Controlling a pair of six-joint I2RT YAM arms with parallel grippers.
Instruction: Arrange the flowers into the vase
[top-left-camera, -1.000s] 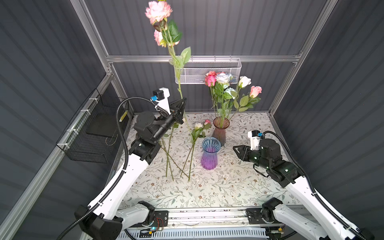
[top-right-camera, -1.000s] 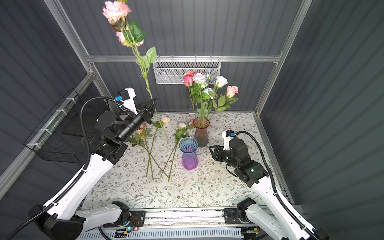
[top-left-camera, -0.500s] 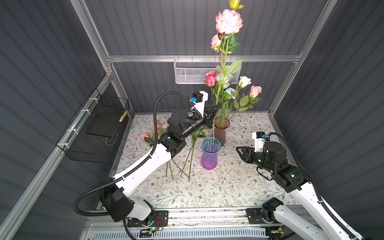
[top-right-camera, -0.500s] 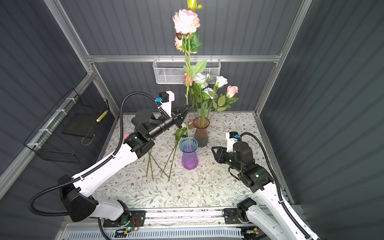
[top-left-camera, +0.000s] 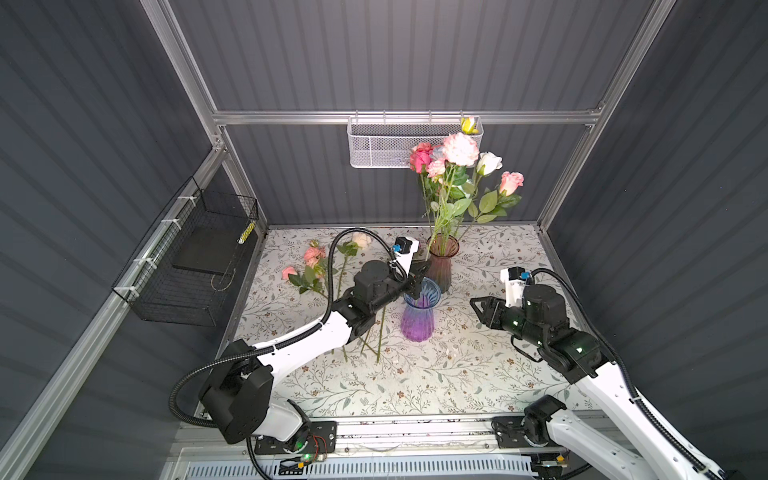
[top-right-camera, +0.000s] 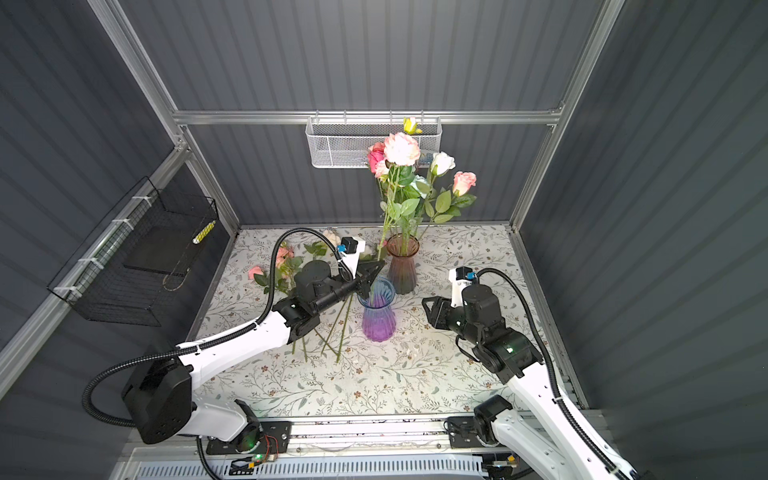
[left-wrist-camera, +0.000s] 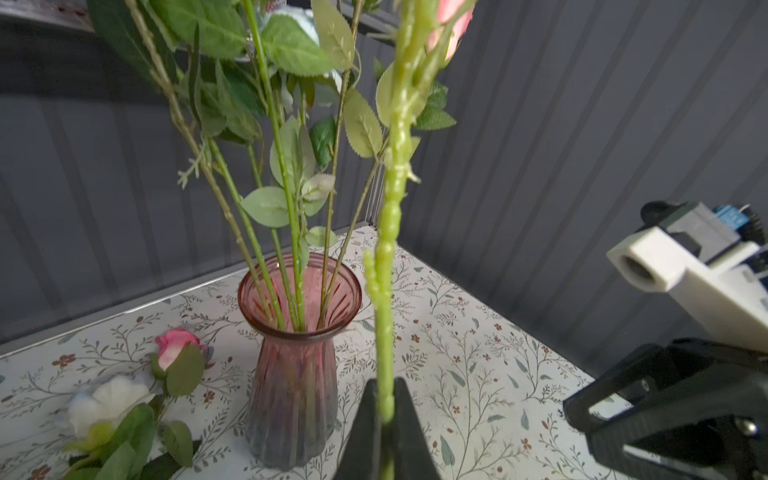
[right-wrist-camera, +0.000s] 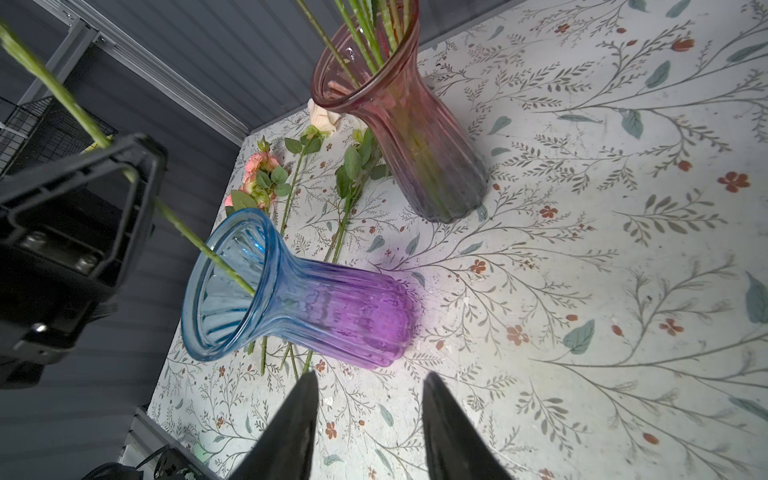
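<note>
A flower-printed table (top-left-camera: 457, 374) fills the floor of a grey slatted booth. My left gripper (left-wrist-camera: 385, 390) is clamped tight on the green stem of a pink flower (top-left-camera: 459, 148), gripping it low down. The stem rises almost upright from my jaws, and its bottom end dips into the mouth of the blue-and-purple vase (right-wrist-camera: 299, 307) just beneath them. The bloom stands high, crowding the bunch (top-left-camera: 490, 183) that sits in the pink vase (top-left-camera: 442, 266). That vase stands just behind the blue one, with a strip of cloth between them.

My right gripper (right-wrist-camera: 370, 380) hangs to the right of the blue-and-purple vase and points at it. Its jaws are apart and hold nothing, with bare cloth between them and the glass.

Left of both vases, loose flowers (top-left-camera: 316, 266) lie flat on the table. Their stems run toward the near edge, partly under my left arm. A white mesh basket (top-left-camera: 374, 145) hangs on the far wall behind the blooms. A black wire basket (top-left-camera: 195, 257) hangs on the left wall.
</note>
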